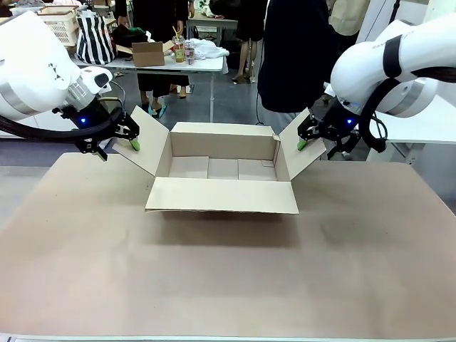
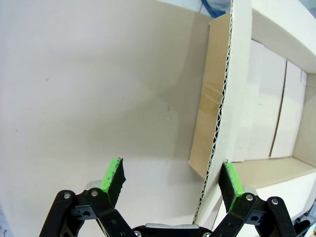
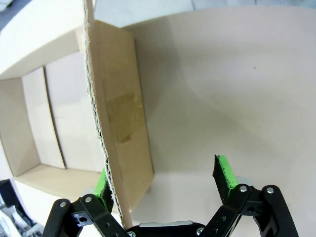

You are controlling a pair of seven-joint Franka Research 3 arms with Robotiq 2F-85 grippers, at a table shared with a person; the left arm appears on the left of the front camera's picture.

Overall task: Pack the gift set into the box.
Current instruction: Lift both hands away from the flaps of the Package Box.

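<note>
Left gripper [image 1: 132,140] sits at the outer edge of the left flap [image 1: 146,142] of the box [image 1: 222,194], fingers spread. In its wrist view we see it straddling the flap's corrugated edge. One green pad [image 2: 230,178] is just beside the cardboard and the other hangs over bare desk [image 1: 214,285], so there is no pinch.

The box stands at the back of the desk with all four flaps folded outward. We see its bottom panels inside.

Right gripper [image 1: 302,141] sits at the outer edge of the right flap [image 1: 299,153], also spread. In its wrist view the flap edge passes between the fingers, partly hiding one pad, while the other pad stands apart from the cardboard. A tape strip [image 3: 123,116] shows on the box's right end wall.
</note>
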